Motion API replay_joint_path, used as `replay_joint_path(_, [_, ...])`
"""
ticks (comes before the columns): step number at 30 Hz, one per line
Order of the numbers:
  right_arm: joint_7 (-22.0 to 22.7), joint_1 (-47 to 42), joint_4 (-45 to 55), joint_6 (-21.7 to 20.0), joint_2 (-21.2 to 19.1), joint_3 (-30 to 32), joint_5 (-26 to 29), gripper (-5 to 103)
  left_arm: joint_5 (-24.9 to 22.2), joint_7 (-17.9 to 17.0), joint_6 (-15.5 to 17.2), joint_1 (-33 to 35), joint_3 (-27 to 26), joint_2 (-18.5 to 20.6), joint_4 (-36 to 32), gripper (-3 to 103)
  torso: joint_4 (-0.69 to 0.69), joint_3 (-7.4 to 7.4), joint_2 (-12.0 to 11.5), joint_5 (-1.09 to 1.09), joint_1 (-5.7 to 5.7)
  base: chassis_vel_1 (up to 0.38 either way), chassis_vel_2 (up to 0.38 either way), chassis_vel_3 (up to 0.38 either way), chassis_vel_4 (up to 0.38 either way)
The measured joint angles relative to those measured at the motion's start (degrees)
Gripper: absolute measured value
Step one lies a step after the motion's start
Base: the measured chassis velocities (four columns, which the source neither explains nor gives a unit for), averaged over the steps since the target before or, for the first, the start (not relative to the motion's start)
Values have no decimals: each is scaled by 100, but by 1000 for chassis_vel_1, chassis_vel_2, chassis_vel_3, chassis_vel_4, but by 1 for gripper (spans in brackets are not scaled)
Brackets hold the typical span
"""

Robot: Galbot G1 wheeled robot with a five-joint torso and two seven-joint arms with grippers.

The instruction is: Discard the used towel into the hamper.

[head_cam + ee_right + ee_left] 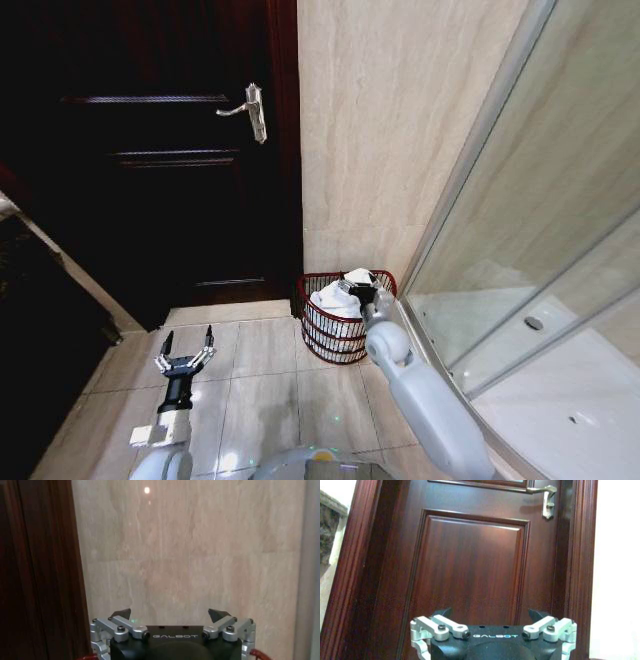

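We see the hamper (345, 318) on the tiled floor (260, 390) at about 5 o'clock from centre in the head view, tucked in the corner where the beige wall (400, 130) meets the shower glass (540, 220), just right of the dark door (160, 150). It's a reddish-brown wire basket w/ white towel (330, 298) lying inside, bunched toward its 9 o'clock side and reaching about up to the rim.

Our right gripper (362, 292) sits right over the hamper's opening, at the rim's 3 o'clock side, arm coming in from approx 5 o'clock. In the right wrist view its fingers (121, 613) are spread wide apart w/ nothing between them, facing the beige wall; bits of the red rim (256, 654) peek out at either side of the gripper body.

Our left gripper (187, 351) hangs low above the floor at approx 7 o'clock, well apart from the hamper, pointed at the door. Its fingers (442, 612) are also splayed wide, holding nothing. The left wrist view faces the door panel, w/ the silver door handle (546, 498) at about 1 o'clock.
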Motion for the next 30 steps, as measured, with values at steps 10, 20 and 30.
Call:
replay_joint_path(10, [-472,-1314,496,857,532,993,-1674,100,130,125,233,15,-17,186,-35,100,-1,-1,0,0,0,0,0,0,0])
replay_joint_path(20, [-272,-2181,1145,1041,494,1895,-1487,100,235,235,844,-64,149,387,-603,100,-1,0,0,0,0,0,0,0,0])
replay_joint_path(30, [-407,-3137,1648,1522,605,2090,-1357,100,329,290,841,113,184,265,-801,100,-1,67,111,0,42,0,0,0,0])
